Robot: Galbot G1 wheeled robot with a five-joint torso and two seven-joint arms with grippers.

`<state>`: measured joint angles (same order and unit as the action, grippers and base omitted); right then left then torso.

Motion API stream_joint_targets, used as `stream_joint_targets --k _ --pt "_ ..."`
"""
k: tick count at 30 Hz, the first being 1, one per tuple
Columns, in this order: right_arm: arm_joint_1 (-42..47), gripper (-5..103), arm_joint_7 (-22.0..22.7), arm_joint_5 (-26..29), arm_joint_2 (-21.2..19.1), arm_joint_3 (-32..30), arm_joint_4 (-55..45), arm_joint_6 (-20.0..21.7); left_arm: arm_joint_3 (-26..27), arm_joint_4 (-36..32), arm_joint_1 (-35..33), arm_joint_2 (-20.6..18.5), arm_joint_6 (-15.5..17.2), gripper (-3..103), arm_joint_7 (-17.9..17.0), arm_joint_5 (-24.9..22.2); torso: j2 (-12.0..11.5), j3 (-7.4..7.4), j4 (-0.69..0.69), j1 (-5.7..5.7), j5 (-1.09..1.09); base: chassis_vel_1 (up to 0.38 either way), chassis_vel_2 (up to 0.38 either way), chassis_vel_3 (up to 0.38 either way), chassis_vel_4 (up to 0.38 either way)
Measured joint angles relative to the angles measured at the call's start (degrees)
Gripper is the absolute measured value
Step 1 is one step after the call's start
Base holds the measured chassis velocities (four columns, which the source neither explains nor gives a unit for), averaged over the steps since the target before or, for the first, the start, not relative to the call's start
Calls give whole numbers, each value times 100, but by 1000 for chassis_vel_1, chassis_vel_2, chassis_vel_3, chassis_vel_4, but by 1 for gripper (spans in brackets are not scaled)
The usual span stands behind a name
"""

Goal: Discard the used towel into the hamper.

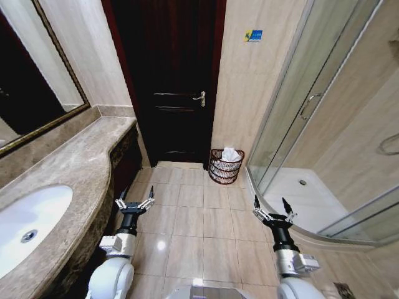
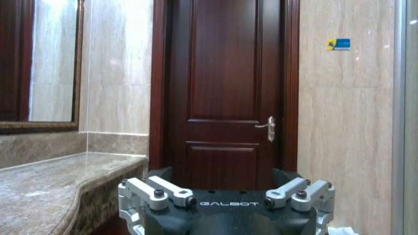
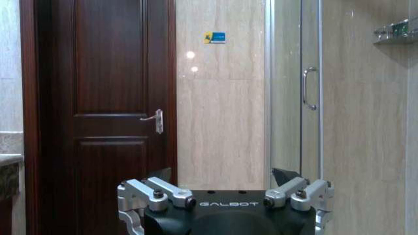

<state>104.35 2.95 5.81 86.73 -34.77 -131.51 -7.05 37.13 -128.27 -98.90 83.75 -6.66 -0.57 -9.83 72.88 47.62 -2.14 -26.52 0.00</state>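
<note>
The hamper point(image 1: 225, 167), a small dark red-brown wire basket, stands on the floor against the wall between the dark door and the shower. A crumpled white cloth point(image 1: 230, 154), seemingly the towel, sits inside it and pokes above the rim. My left gripper point(image 1: 134, 204) hangs open and empty over the tiles beside the vanity, well short of the hamper. My right gripper point(image 1: 273, 207) is also open and empty, near the shower's curved edge. In both wrist views the left gripper point(image 2: 223, 176) and the right gripper point(image 3: 222, 176) hold nothing between their spread fingers.
A marble vanity counter point(image 1: 75, 165) with a white sink point(image 1: 28, 218) runs along the left, under a framed mirror point(image 1: 25, 93). The dark wooden door point(image 1: 168, 81) is shut. A glass shower enclosure point(image 1: 312, 112) with a raised base point(image 1: 299, 199) fills the right. Beige floor tiles point(image 1: 199, 218) lie between.
</note>
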Motion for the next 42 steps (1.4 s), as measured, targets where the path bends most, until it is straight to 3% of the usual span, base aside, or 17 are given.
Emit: stream_joint_targets --k 42 --pt "0 100 0 0 0 0 0 0 0 0 0 0 0 100 0 0 0 0 0 0 0 0 0 0 0"
